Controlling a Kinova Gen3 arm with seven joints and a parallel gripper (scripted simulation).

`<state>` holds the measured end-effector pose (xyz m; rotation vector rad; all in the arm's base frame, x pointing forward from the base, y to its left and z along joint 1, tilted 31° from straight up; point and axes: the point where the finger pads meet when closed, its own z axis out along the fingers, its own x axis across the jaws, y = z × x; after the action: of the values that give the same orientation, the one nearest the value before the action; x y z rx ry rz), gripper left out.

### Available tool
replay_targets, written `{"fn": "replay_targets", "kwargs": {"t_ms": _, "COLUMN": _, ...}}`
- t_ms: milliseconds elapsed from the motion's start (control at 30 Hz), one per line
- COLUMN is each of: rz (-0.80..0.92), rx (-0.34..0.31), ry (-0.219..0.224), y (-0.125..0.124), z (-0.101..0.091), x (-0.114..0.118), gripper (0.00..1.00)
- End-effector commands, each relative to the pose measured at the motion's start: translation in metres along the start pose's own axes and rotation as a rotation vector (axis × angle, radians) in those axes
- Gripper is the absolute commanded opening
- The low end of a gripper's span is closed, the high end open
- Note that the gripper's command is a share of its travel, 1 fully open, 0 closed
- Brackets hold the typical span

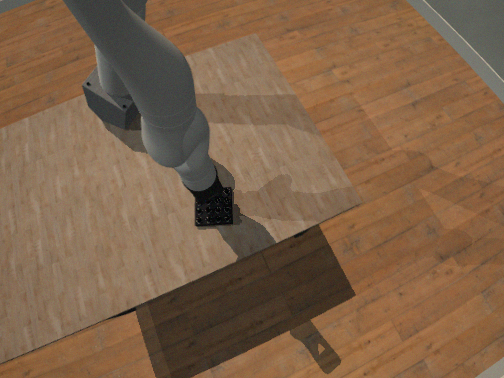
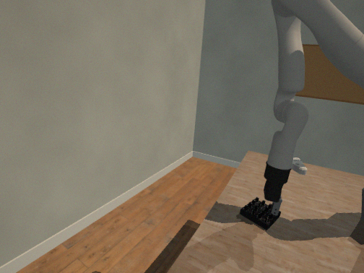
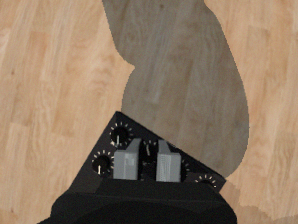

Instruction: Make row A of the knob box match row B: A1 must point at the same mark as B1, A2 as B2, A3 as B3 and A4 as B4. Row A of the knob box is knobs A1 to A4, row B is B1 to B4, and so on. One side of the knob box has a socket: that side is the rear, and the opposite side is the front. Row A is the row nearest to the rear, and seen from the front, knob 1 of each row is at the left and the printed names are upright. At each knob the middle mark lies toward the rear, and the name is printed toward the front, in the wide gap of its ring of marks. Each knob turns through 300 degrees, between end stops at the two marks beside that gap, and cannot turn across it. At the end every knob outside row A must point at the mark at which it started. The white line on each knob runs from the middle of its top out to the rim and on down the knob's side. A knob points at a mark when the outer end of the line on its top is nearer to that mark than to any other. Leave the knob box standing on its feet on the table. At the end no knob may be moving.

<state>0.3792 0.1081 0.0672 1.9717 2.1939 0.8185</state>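
The black knob box stands on the table, turned askew in the wrist view. My gripper points down over its base-side edge. The two grey fingers stand closely on either side of a knob, second from the left along that edge, apparently A2. Part of its white line shows, but its mark is hard to read. The corner knob, apparently A1, and the knob in the row below it have lines pointing down in the picture. Other knobs are partly or wholly hidden by fingers and gripper body.
The wooden table top carries the arm's base behind the box. The table's edge runs a short way beyond the box. Neighbouring knobs stand close outside both fingers. The arm's shadow lies across the table beside the box.
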Motion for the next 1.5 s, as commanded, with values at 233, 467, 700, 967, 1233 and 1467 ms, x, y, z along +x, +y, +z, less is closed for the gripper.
{"fn": "replay_targets", "kwargs": {"t_ms": 233, "rz": -0.195, "rx": -0.003, "ry": 0.0, "y": 0.0008, "z": -0.0002, "x": 0.0029, "gripper": 0.3}}
{"fn": "replay_targets", "kwargs": {"t_ms": 467, "rz": -0.385, "rx": -0.003, "ry": 0.0, "y": 0.0008, "z": -0.0002, "x": 0.0029, "gripper": 0.3}}
{"fn": "replay_targets", "kwargs": {"t_ms": 700, "rz": -0.509, "rx": -0.003, "ry": 0.0, "y": 0.0008, "z": -0.0002, "x": 0.003, "gripper": 0.3}}
{"fn": "replay_targets", "kwargs": {"t_ms": 967, "rz": -0.662, "rx": -0.003, "ry": -0.001, "y": 0.0008, "z": -0.0002, "x": 0.003, "gripper": 0.3}}
{"fn": "replay_targets", "kwargs": {"t_ms": 1233, "rz": -0.73, "rx": -0.003, "ry": -0.001, "y": 0.0008, "z": -0.0002, "x": 0.003, "gripper": 0.3}}
{"fn": "replay_targets", "kwargs": {"t_ms": 1467, "rz": -0.763, "rx": -0.003, "ry": -0.001, "y": 0.0008, "z": -0.0002, "x": 0.0029, "gripper": 0.3}}
